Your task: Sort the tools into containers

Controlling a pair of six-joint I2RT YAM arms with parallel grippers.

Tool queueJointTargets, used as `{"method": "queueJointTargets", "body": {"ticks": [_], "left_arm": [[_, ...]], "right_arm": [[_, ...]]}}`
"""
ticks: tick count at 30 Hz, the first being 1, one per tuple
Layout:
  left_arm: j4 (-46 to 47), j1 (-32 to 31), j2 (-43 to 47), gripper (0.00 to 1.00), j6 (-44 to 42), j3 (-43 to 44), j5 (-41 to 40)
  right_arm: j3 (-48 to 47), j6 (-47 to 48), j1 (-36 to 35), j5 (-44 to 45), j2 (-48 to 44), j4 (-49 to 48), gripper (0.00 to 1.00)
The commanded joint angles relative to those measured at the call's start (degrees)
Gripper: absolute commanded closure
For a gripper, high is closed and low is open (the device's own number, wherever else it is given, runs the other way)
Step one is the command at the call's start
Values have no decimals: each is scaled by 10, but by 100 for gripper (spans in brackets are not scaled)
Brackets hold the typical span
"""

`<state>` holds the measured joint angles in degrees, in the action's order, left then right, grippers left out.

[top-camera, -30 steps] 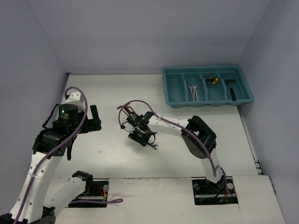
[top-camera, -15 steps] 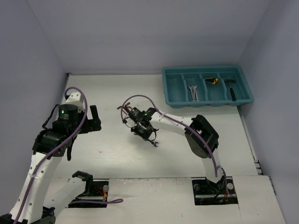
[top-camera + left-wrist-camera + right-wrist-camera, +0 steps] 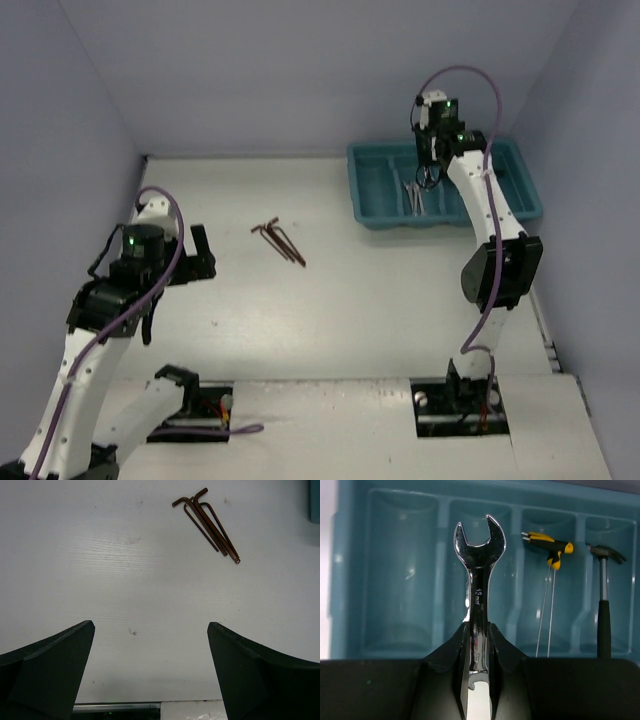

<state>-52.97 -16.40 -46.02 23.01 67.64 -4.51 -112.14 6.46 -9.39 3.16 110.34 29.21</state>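
Over the teal tray (image 3: 440, 220), second slot (image 3: 502, 610): open-ended wrench (image 3: 479, 580) is clamped upright in the right gripper (image 3: 479, 645), not yet dropped.
Already sorted: wrenches (image 3: 413, 197), yellow-handled tool (image 3: 552, 547) and hammer (image 3: 603, 590) are seen in the tray.
Left to do: hex keys (image 3: 207, 522) on the table (image 3: 380, 300).
Left gripper (image 3: 150, 625): spread wide, nothing held.
Room: dividers (image 3: 517, 580) crowd the wrench; hex keys are ringed by bare table.

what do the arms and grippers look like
The left arm and right arm have white links with black joint housings, each showing a small green light. A purple cable loops along each. The left gripper and right gripper have dark, wedge-shaped fingers.
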Motion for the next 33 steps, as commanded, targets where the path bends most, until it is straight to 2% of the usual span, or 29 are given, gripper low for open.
{"method": "queueJointTargets", "body": {"ticks": [1, 4, 8, 10, 14, 20, 25, 33], "left_arm": [[23, 2, -8, 4, 14, 11, -6], [23, 2, -14, 5, 20, 15, -1], [24, 2, -19, 5, 24, 16, 0], [25, 2, -21, 5, 28, 15, -2], [24, 2, -26, 5, 35, 10, -2], [25, 2, -31, 5, 47, 2, -7], [25, 3, -35, 5, 47, 4, -9], [23, 2, -24, 5, 49, -1, -6]], "right_arm": [[-68, 3, 16, -27, 111, 10, 94], [-94, -8, 21, -45, 152, 10, 78], [-121, -22, 16, -45, 148, 7, 65], [-125, -15, 4, -41, 135, 8, 62], [-98, 14, -53, -47, 82, 7, 60], [-24, 12, -186, -79, 34, 3, 62], [-9, -20, -287, -70, 80, -11, 65], [-59, -49, -332, -35, 187, -47, 66]]}}
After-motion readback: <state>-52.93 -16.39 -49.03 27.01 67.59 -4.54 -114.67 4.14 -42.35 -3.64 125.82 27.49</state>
